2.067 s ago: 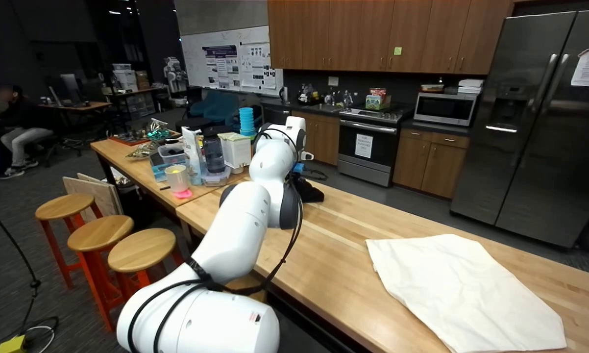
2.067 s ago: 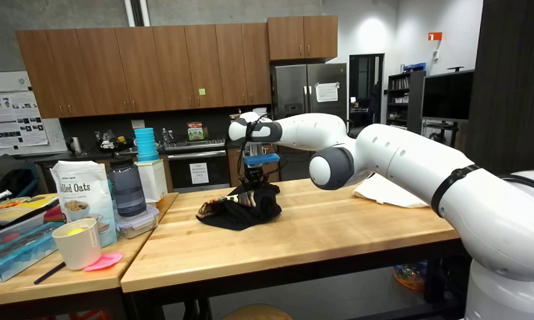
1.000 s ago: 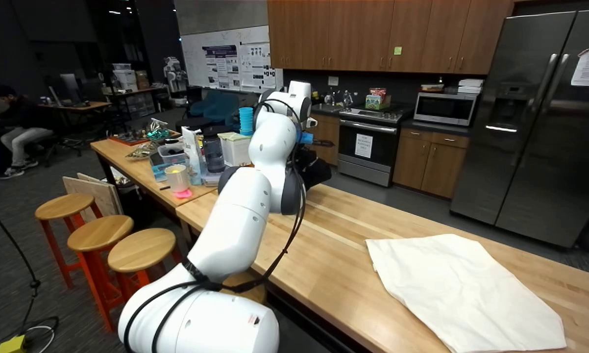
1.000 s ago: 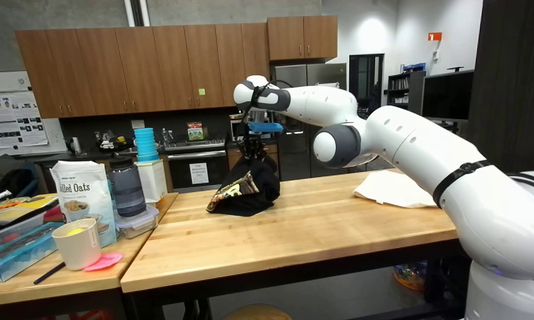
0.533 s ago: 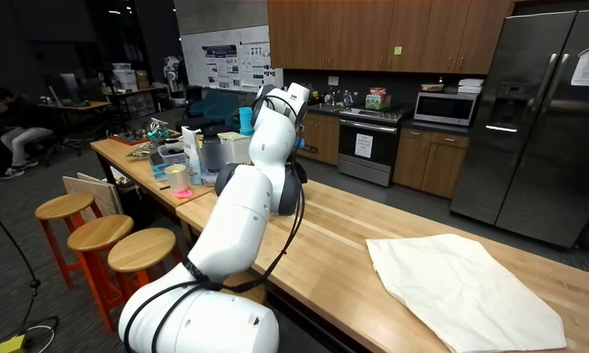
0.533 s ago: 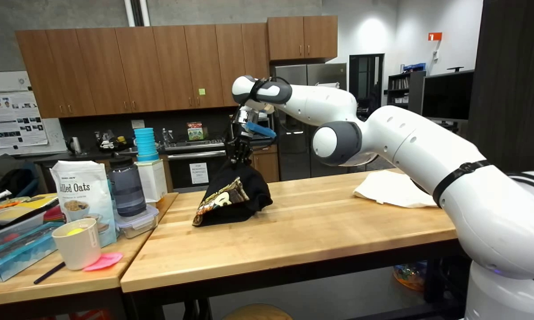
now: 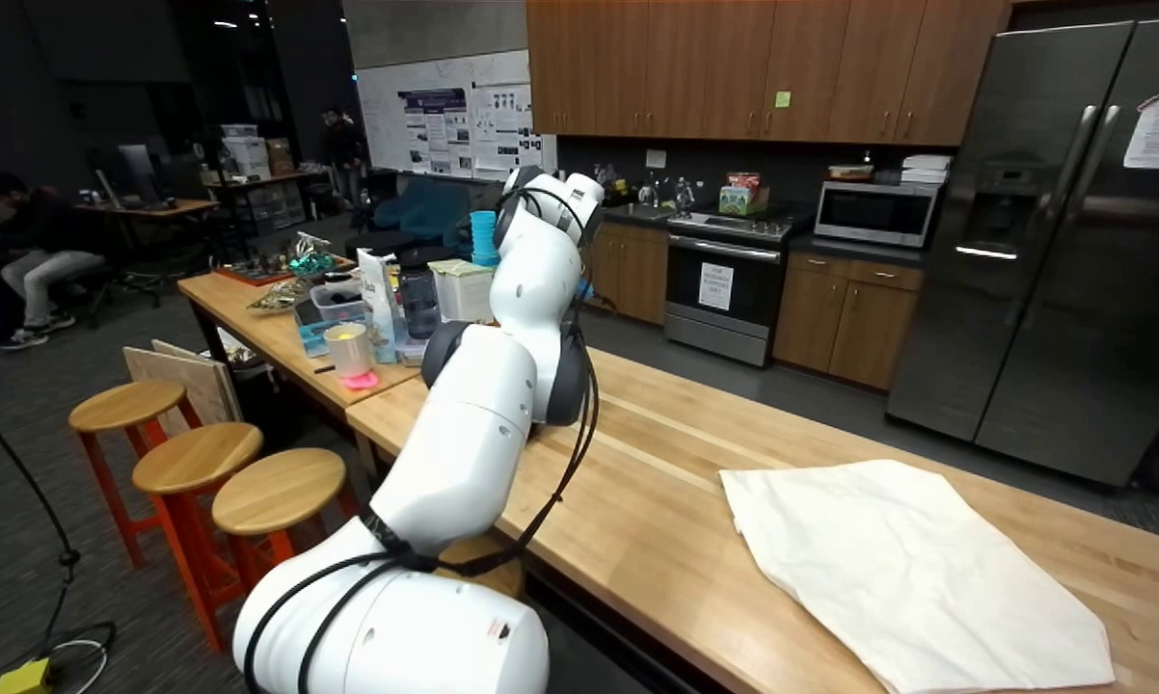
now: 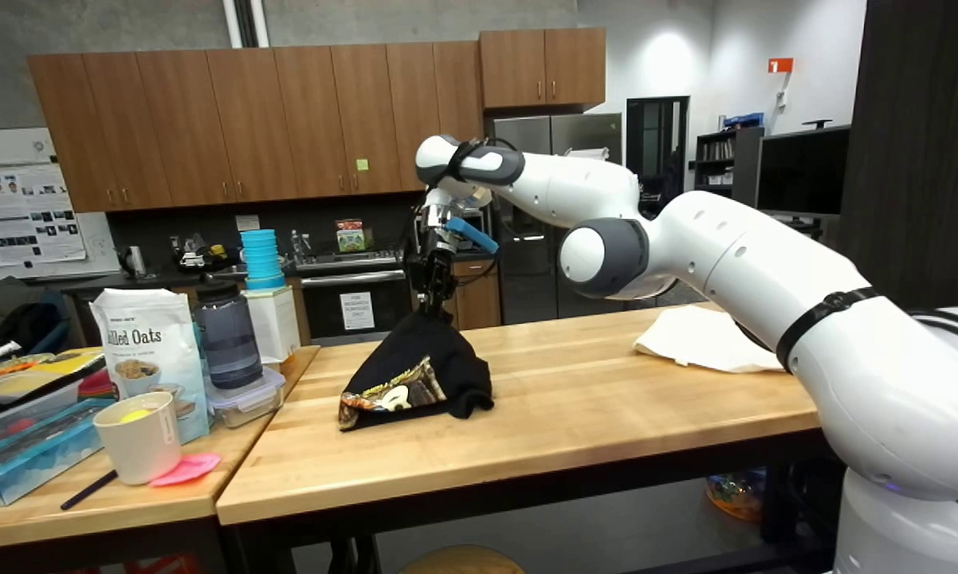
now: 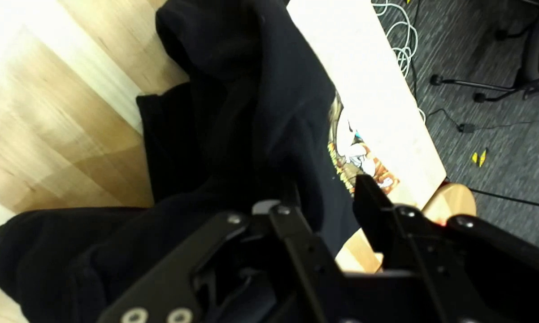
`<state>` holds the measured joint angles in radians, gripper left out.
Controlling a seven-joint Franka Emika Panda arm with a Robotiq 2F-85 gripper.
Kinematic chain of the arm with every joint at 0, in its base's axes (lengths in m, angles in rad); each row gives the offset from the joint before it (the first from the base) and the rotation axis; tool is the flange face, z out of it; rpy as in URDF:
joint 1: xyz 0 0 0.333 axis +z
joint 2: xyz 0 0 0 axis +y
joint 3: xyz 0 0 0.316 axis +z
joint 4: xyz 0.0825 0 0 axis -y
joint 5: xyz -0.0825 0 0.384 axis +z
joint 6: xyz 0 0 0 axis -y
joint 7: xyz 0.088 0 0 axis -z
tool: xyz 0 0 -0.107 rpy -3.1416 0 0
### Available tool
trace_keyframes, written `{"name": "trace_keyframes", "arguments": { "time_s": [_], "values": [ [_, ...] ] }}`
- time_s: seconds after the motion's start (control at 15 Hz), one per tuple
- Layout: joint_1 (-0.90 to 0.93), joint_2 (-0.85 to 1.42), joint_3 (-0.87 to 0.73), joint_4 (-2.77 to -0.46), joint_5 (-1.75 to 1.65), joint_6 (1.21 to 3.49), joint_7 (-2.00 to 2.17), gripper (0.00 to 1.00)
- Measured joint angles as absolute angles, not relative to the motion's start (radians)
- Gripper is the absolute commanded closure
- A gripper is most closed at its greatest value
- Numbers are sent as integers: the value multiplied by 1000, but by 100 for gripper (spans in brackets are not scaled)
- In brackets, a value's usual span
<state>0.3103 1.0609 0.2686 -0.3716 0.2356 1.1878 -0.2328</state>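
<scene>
The step in hand is being judged as the letting-go of the black cloth (image 8: 427,355) with the printed picture. It is being borne by the surface (image 8: 543,414), its lower edges being spread there while its peak is being seen right under the pincer (image 9: 327,193); whether a finger is touching it cannot be told. The pincer is being shown released, its jaws standing apart, no fold being visibly clamped. Seemingly, a clean lift off the fabric is being called for, without a fold being snagged. Well apart, a white cloth (image 7: 907,569) is being seen in both exterior views.
</scene>
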Motion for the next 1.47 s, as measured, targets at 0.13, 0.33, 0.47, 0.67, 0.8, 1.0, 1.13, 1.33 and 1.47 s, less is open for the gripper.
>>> {"name": "trace_keyframes", "arguments": {
  "time_s": [0.13,0.33,0.47,0.67,0.8,1.0,1.13,1.33,1.47],
  "values": [
    [318,1057,266,-369,225,1178,-250,15],
    [337,1043,266,-366,214,1183,-286,0],
    [352,1032,266,-363,213,1194,-313,0],
    [362,1027,274,-366,223,1208,-345,0],
    [359,1034,278,-372,225,1216,-366,0],
    [350,1067,279,-375,226,1213,-402,0],
    [343,1102,280,-376,226,1208,-434,0],
    [331,1157,278,-376,221,1194,-481,0],
    [330,1181,266,-375,195,1191,-515,0]
  ]
}}
